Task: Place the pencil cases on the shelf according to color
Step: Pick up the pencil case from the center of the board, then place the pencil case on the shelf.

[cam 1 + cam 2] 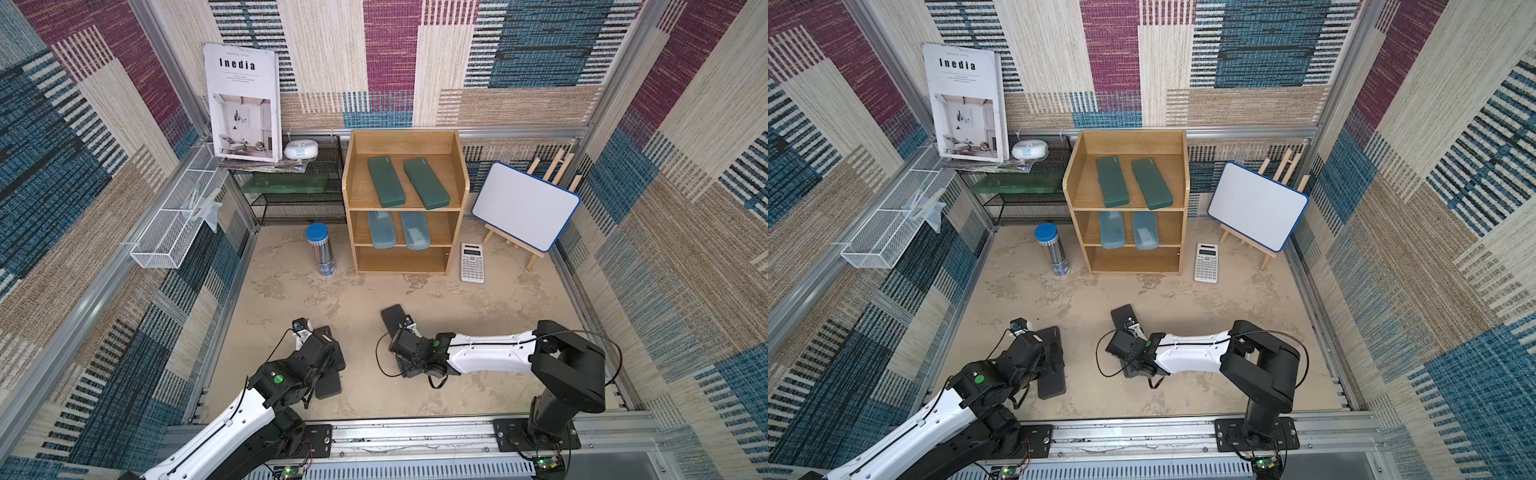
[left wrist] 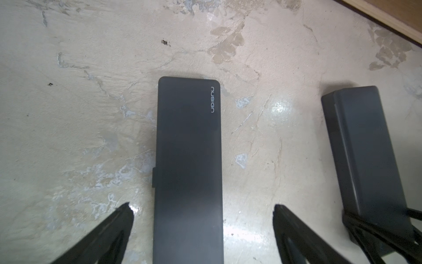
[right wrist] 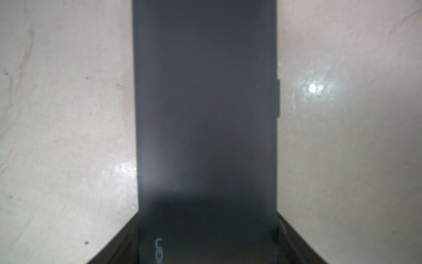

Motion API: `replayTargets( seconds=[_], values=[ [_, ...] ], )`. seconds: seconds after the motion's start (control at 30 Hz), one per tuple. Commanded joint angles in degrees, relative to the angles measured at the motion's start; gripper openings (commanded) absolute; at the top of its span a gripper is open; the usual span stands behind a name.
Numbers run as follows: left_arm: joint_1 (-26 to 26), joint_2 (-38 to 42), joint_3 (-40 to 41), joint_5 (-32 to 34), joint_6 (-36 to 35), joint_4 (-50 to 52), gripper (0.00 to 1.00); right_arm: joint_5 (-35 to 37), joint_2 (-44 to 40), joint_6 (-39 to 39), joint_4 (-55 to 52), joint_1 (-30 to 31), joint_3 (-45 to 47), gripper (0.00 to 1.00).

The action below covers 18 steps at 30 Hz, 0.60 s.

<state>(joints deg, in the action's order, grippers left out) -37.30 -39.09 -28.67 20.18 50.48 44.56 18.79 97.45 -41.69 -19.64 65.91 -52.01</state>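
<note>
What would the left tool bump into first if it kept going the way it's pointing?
Probably the black case lying right under the left tool, between its open jaws. Depth is hard to judge, but nothing else shows in the way.

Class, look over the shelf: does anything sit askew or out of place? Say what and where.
Both green cases on the shelf's top tier lie slanted; both blue cases on the middle tier overhang its front edge.

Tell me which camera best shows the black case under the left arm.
Left wrist view: the black case shows plainly, framed by the open left claw. In both top views the arm covers most of it. Right wrist view misses it.
</note>
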Motion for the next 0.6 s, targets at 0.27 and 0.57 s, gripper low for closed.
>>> replayTargets(
  seconds=[0.27, 0.57],
  values=[
    [0.49, -2.18, -1.41, -0.29, -2.52, -2.59, 1.0, 9.4, -8.47, -3.62, -5.06, -2.97, -2.54, 0.65],
    [0.89, -4.61, -3.06, -0.56, -4.81, -3.51, 1.0, 7.4, 0.47, 1.41, 0.25, -14.92, -9.98, 0.63]
  ],
)
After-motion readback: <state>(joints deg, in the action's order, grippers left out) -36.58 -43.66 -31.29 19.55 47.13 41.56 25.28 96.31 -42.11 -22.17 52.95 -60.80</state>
